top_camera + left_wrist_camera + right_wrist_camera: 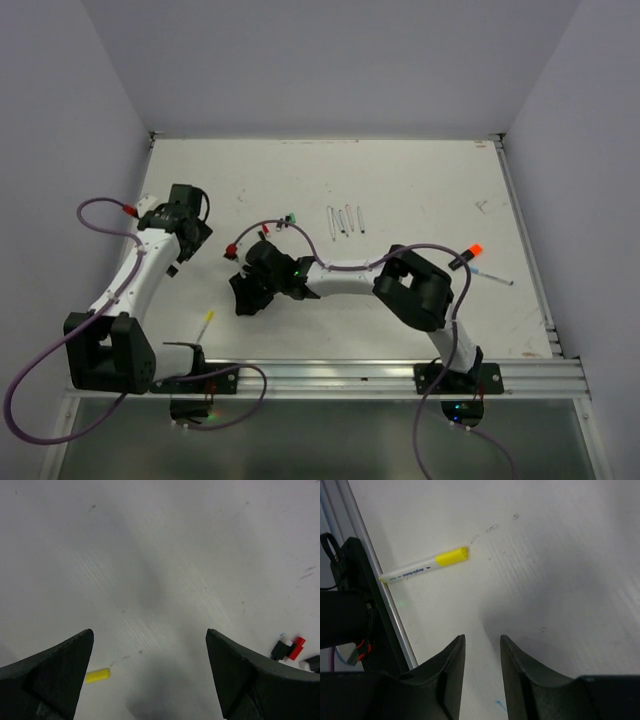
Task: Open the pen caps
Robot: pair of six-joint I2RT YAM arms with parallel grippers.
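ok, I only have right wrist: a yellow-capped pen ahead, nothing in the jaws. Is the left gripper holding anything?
Observer: No. The left gripper is wide open and empty.
Operator: Any loose caps near it?
Observer: Yes, black and red caps lie close by it on the table.
Operator: Other pens out there?
Observer: A few white barrels lie side by side near mid-table.

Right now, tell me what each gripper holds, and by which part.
Nothing. The left gripper stands wide open, the right gripper slightly open; nothing sits between either pair of jaws.
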